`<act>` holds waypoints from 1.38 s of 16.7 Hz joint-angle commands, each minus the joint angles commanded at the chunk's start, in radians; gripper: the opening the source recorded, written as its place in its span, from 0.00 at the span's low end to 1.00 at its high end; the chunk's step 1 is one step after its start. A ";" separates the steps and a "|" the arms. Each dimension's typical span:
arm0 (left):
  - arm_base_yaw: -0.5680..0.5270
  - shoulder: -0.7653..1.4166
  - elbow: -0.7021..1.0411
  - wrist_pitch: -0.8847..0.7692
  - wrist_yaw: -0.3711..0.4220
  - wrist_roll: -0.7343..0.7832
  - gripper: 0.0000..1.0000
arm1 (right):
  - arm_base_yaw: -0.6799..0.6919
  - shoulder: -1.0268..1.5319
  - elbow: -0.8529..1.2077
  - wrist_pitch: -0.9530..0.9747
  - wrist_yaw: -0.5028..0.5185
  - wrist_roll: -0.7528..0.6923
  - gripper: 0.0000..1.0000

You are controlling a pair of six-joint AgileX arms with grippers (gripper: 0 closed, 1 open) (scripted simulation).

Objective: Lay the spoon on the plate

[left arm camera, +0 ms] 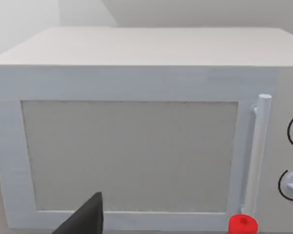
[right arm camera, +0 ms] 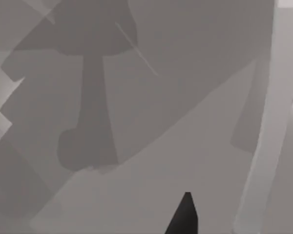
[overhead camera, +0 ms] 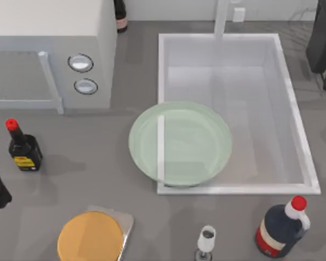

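Top view layout: the plate (overhead camera: 180, 142) lies across the front left corner of a white sink (overhead camera: 299, 128), whose rim shows through the pale green glass; nothing lies on the plate.
Spoon: not in sight; a small white piece with an oval hollow, which I take for a wine glass, sits at the table's near edge, between an orange disc (overhead camera: 90, 237) and a dark red-capped bottle (overhead camera: 281, 227), well apart from the plate.
Left gripper: the left gripper (left arm camera: 85, 220) faces the microwave (left arm camera: 136, 141) at the table's left side, holding nothing that I can see; open or closed cannot be told.
Right gripper: the right gripper (right arm camera: 183, 217) hangs over bare grey table at the far right, beyond the sink; its state cannot be told either.
Step in hand: judged as the very start, with the spoon not yet grasped.
Next move: one arm must reach the spoon, which is not in sight now, and close on it.
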 joint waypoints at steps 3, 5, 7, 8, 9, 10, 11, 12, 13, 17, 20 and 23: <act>0.000 0.000 0.000 0.000 0.000 0.000 1.00 | 0.103 0.120 0.131 -0.043 0.001 -0.013 0.00; 0.000 0.000 0.000 0.000 0.000 0.000 1.00 | 0.200 0.234 0.271 -0.082 0.001 -0.023 0.00; 0.000 0.000 0.000 0.000 0.000 0.000 1.00 | 0.311 0.362 0.445 -0.126 0.001 -0.031 0.00; 0.000 0.000 0.000 0.000 0.000 0.000 1.00 | 0.370 0.427 0.538 -0.149 0.000 -0.034 0.00; 0.000 0.000 0.000 0.000 0.000 0.000 1.00 | 0.429 0.492 0.631 -0.170 -0.001 -0.035 0.00; 0.000 0.000 0.000 0.000 0.000 0.000 1.00 | 0.488 0.555 0.722 -0.191 -0.001 -0.036 0.00; 0.000 0.000 0.000 0.000 0.000 0.000 1.00 | 0.546 0.614 0.809 -0.209 -0.002 -0.036 0.00; 0.000 0.000 0.000 0.000 0.000 0.000 1.00 | 0.603 0.669 0.890 -0.226 -0.002 -0.036 0.00; 0.000 0.000 0.000 0.000 0.000 0.000 1.00 | 0.656 0.720 0.963 -0.240 -0.001 -0.035 0.00; 0.000 0.000 0.000 0.000 0.000 0.000 1.00 | 0.816 0.864 1.159 -0.275 0.004 -0.028 0.00; 0.000 0.000 0.000 0.000 0.000 0.000 1.00 | 0.849 0.892 1.195 -0.280 0.006 -0.026 0.00; 0.000 0.000 0.000 0.000 0.000 0.000 1.00 | 0.846 0.889 1.192 -0.279 0.006 -0.024 0.00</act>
